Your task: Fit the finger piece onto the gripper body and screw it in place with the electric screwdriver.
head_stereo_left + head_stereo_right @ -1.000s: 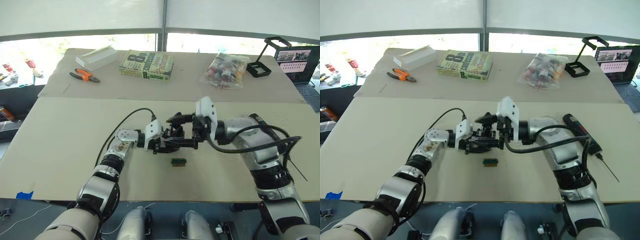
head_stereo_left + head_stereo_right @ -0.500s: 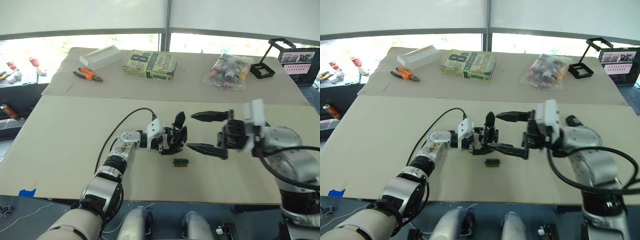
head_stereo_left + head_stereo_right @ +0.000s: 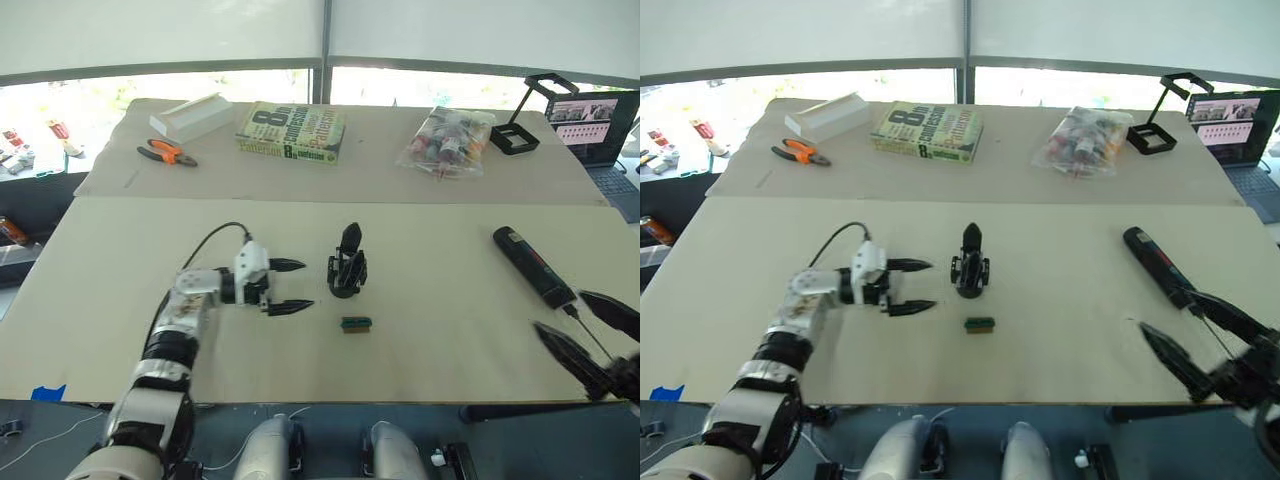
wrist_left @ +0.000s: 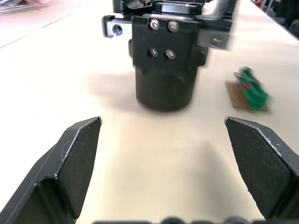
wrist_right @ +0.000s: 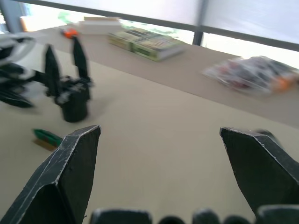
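Since 0.5 s ago: both arms have pulled back from the gripper body. The left tool has drawn off to the robot's left; the right tool has swung far out to the right edge of the desk. The gripper body now stands alone, mid-desk.

Nearest: right tool, fingers spread wide, grasping nothing. It hovers at the bit end of the electric screwdriver, which lies flat on the desk with its bit pointing toward the robot. Judgement: placed there to pick the driver up next.

Left tool also released, fingers apart and empty, tips aimed at the gripper body from just beside it. Judgement: staying close to steady the part during screwing.

The small green block lies on the desk just in front of the gripper body, apart from it.

Gripper body upright on its round base. The right wrist view shows two pointed uprights on it, so the finger piece appears already seated; which upright is the new one, cannot tell. Screw heads on the boxy middle show in the left wrist view; whether any is missing, unclear.

Far side: pliers, book, white box, a bag of small items, laptop cut off at the edge.
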You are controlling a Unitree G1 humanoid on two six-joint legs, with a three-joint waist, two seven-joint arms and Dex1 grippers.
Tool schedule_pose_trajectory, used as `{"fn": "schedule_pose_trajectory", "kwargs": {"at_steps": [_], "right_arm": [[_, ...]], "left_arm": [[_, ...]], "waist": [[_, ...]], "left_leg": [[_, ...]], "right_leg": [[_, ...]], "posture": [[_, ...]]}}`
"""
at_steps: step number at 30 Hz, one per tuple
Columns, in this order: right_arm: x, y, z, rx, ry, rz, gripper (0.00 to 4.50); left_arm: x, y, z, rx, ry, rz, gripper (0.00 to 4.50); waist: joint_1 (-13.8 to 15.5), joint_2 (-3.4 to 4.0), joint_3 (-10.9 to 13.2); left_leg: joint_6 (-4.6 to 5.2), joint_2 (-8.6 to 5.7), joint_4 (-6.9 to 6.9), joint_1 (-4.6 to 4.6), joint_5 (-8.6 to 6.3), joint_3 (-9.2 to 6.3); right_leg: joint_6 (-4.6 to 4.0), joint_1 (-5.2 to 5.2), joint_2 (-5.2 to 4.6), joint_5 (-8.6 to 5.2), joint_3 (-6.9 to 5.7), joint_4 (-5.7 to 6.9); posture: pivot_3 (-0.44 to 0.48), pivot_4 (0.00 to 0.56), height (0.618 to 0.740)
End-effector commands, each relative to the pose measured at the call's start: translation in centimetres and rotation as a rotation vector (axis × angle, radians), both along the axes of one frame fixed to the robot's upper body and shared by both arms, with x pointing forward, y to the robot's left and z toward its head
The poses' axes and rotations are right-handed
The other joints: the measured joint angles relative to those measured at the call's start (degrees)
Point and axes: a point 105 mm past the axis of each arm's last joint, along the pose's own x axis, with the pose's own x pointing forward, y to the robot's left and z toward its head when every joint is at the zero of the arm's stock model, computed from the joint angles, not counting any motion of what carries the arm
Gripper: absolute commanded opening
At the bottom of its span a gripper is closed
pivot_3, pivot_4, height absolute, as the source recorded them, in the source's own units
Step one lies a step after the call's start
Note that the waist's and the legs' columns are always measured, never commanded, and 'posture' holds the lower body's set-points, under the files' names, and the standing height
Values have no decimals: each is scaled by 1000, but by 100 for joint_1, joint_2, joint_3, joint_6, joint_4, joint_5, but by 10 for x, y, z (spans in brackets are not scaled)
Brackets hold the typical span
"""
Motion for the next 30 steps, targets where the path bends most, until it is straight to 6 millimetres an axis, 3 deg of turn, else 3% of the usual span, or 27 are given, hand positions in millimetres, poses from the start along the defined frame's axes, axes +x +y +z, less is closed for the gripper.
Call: {"fn": "schedule_pose_trajectory", "kwargs": {"at_steps": [1,3,5,8,12,17,21,25,30], "right_arm": [[-25,-36,-11,-10,-5,-238,4500],[-42,-56,-29,24,47,-384,4500],[-48,-63,-39,31,77,-446,4500],[-38,-65,-36,10,67,-447,4500],[-3,-69,-28,22,93,-392,4500],[54,-82,-50,-70,416,-352,4500],[98,-89,-46,-117,439,-309,4500],[127,-90,-53,-186,469,-292,4500],[143,-87,-66,-159,526,-287,4500]], "left_arm": [[-16,8,39,-80,-75,-53,4468],[-27,13,56,-108,-93,-62,4468],[-34,13,71,-141,-100,-51,4468],[-41,12,87,-161,-108,-42,4468],[-45,7,96,-169,-112,-46,4468],[-45,-2,97,-178,-103,-65,4468],[-47,-7,94,-171,-97,-86,4468],[-48,-9,94,-172,-99,-88,4468],[-50,-8,93,-166,-97,-91,4468]], "waist": [[25,4,0],[40,4,0],[30,17,-1],[-12,60,-16],[-86,80,-29],[-86,79,-28],[-77,75,-26],[-14,72,-24],[-6,72,-24]], "left_leg": [[-2,0,-1,2,-2,-2],[-18,0,-13,6,-10,-8],[-37,-3,-29,10,-18,-10],[-40,-5,-29,16,-17,1],[-45,-3,-56,66,-16,29],[-12,0,-82,71,20,64],[-8,0,-80,71,20,87],[-6,-1,-78,68,21,93],[-5,-2,-73,64,22,106]], "right_leg": [[1,-1,-2,-1,-1,0],[0,-9,-5,-3,-3,-11],[0,-7,-11,-3,-1,-17],[3,2,-12,-4,17,-14],[5,13,-2,-6,56,-7],[-12,1,17,-15,83,3],[-10,-5,17,-14,97,4],[-8,-6,18,-15,94,2],[0,-6,17,-15,100,-5]], "posture": [[0,150,740],[0,150,740],[0,150,740],[0,150,740],[0,150,740],[0,150,740],[0,150,740],[0,150,740],[0,150,740]]}}
